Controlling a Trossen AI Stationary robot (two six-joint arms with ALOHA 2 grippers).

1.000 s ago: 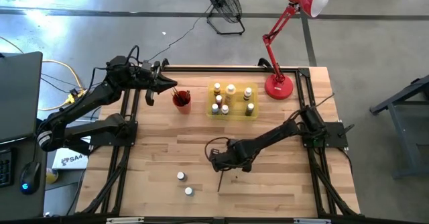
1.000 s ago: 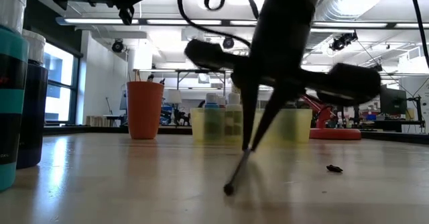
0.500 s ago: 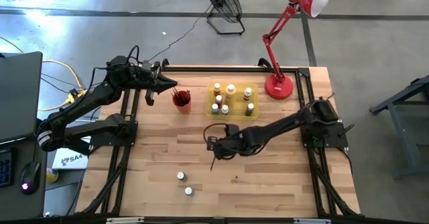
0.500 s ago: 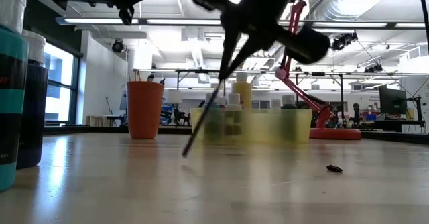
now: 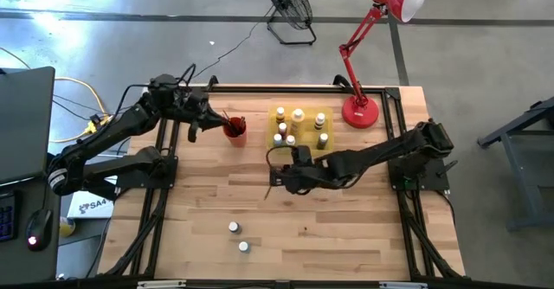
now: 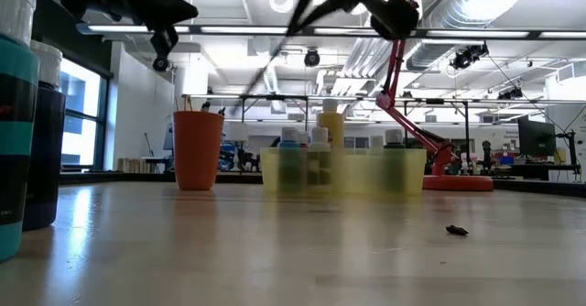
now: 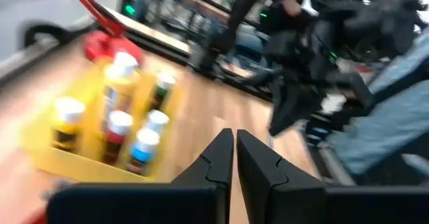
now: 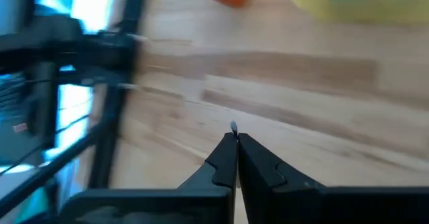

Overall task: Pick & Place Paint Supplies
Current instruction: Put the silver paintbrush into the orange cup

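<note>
Two little bottles (image 5: 237, 237) with white caps stand close to the front edge of the wooden desk (image 5: 363, 228). They are one just behind the other and well away from everything else.

Farther in, over the middle of the desk, the right gripper (image 5: 279, 178) hangs in the air. Its two fingers are pinched tight on a thin dark paintbrush (image 5: 271, 188). The brush hangs slanted, with its free end pointing down to the desk but not touching it. In the right wrist view, only a tiny tip of the brush (image 8: 233, 126) pokes out between the closed fingers.

Past that, near the back of the desk, sits the yellow tray (image 5: 299, 143). More small bottles (image 5: 298, 116) stand up inside it, some yellowish and some dark.

Just beside the tray is the small red cup (image 5: 235, 130), with dark brush handles (image 5: 239, 120) sticking out of it.

The left gripper (image 5: 212, 116) hangs next to the red cup, at the back left. Its fingers are pressed together and hold nothing.

A red lamp (image 5: 361, 112) stands at the back right corner.
</note>
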